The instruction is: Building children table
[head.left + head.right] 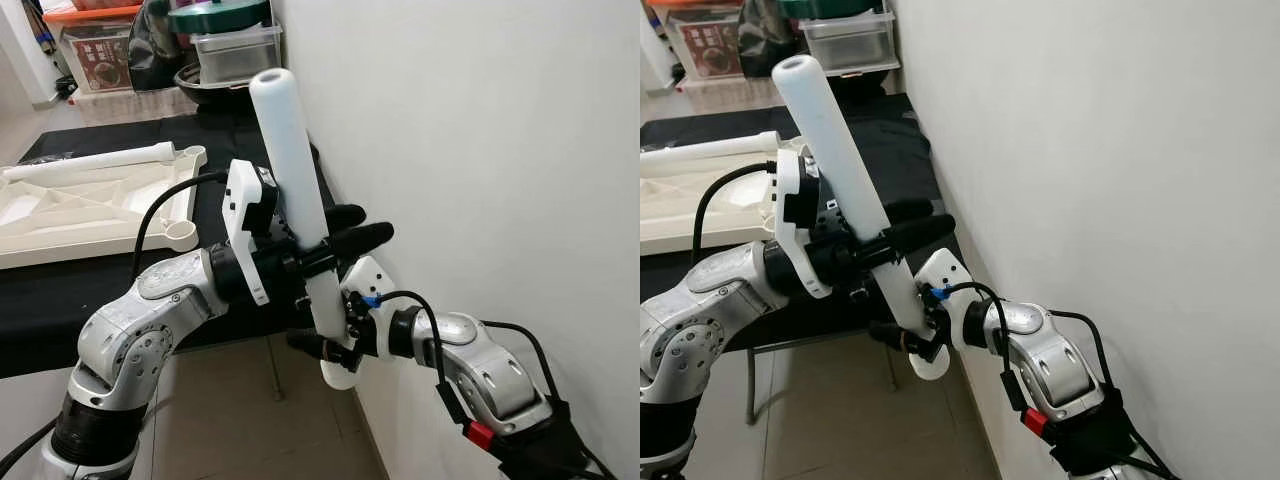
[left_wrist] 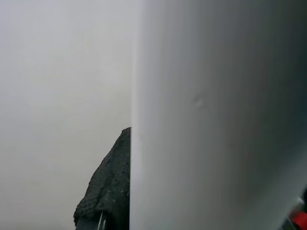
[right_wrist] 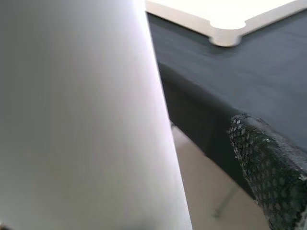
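Between both fingers (image 1: 345, 235): table leg (image 1: 290, 170).

A white wall (image 1: 480, 150) runs along the right. At the back stand storage bins — a clear one (image 1: 235, 52) under a green lid (image 1: 218, 14), another (image 1: 95, 50) with an orange lid (image 1: 90, 13). Tiled floor (image 1: 250, 410) below.

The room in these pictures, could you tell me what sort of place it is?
Probably a storage corner of a home: stacked plastic storage boxes at the back, a tiled floor, and a black-covered work table bearing the upturned white tabletop.
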Motion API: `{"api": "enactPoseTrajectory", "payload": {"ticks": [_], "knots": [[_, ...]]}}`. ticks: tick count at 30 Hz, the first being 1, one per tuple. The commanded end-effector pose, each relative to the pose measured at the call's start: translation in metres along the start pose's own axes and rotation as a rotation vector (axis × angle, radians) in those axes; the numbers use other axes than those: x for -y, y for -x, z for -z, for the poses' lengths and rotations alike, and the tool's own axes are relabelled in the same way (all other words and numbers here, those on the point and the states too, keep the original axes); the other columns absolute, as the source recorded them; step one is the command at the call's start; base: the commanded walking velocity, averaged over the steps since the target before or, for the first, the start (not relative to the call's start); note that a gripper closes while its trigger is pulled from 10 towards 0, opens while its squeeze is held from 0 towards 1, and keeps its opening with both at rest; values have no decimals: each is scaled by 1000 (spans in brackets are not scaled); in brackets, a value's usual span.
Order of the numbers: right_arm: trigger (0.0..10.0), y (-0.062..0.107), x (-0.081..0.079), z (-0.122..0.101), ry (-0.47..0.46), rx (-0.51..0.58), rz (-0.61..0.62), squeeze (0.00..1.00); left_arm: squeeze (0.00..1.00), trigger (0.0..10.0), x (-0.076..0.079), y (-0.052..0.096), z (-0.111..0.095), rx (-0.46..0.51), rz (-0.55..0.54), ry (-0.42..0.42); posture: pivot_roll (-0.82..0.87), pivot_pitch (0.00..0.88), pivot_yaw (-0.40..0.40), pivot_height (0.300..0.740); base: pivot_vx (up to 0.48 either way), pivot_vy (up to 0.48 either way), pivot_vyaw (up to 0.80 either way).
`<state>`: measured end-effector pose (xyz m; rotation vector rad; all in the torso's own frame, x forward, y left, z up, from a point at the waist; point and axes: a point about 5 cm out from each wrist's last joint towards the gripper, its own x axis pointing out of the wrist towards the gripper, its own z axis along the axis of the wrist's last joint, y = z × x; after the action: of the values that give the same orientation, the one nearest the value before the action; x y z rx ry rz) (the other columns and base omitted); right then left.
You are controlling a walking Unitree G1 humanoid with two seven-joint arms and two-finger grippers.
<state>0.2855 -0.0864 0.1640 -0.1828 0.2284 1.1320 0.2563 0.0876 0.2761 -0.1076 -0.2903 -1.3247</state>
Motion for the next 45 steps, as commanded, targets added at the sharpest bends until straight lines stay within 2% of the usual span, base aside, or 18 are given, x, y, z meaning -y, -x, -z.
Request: {"api": "enactPoseTrajectory", "payload": {"ticks": [1,5,9,10,14,15,18,19,28,29,30,31,33,34,37,38,39,45], "knots": [[10000,-13,-12,-19,58,67,-95,0,0,0,19,-18,7,7,213,90,-43,41,16,740,0,0,0],[10000,-19,-20,-25,101,156,-194,0,0,0,16,-21,9,26,257,132,-47,33,26,740,0,0,0],[10000,-24,-17,-32,95,212,-196,0,0,0,13,-25,5,67,273,157,-47,32,26,740,0,0,0],[275,-24,-19,-33,96,212,-224,0,0,0,13,-26,3,73,281,151,-44,30,25,740,0,0,0],[275,-24,-20,-34,98,211,-246,0,0,0,12,-27,2,75,287,146,-44,30,25,740,0,0,0],[0,-24,-29,-25,118,139,-332,0,0,0,12,-28,-1,68,305,124,-42,29,21,740,0,0,0],[0,-24,-36,-16,125,84,-377,0,0,0,12,-29,-3,66,319,111,-41,28,19,740,0,0,0],[0,-26,-40,-6,114,25,-391,0,0,0,11,-31,-7,67,337,103,-39,28,18,740,0,0,0],[0,-34,-37,-1,96,5,-354,0,0,0,12,-37,-13,67,382,78,-39,26,20,740,0,0,0],[3294,-35,-35,0,99,-10,-334,0,0,0,11,-38,-14,64,388,73,-39,24,20,740,0,0,0],[3294,-35,-35,0,99,-10,-334,0,0,0,11,-38,-14,64,388,73,-39,24,20,740,0,0,0],[10000,-37,-31,3,80,-32,-297,0,0,0,11,-39,-15,62,396,67,-40,24,18,740,0,0,0],[10000,-38,-29,4,52,-40,-273,0,0,0,10,-39,-15,61,399,65,-40,24,18,740,0,0,0],[10000,-38,-29,6,36,-50,-273,1000,0,0,11,-39,-16,62,402,63,-40,24,18,740,0,0,0],[10000,-38,-29,8,16,-64,-262,1000,0,0,11,-40,-17,62,409,59,-38,22,18,740,0,0,0],[10000,-39,-29,7,26,-63,-249,886,0,0,11,-40,-18,62,414,58,-39,21,18,740,0,0,0],[10000,-39,-29,7,30,-62,-248,8,0,0,12,-41,-18,62,416,57,-39,21,18,740,0,0,0],[10000,-41,-29,5,23,-50,-247,0,0,0,12,-41,-19,63,424,54,-37,18,18,740,0,0,0]]}}
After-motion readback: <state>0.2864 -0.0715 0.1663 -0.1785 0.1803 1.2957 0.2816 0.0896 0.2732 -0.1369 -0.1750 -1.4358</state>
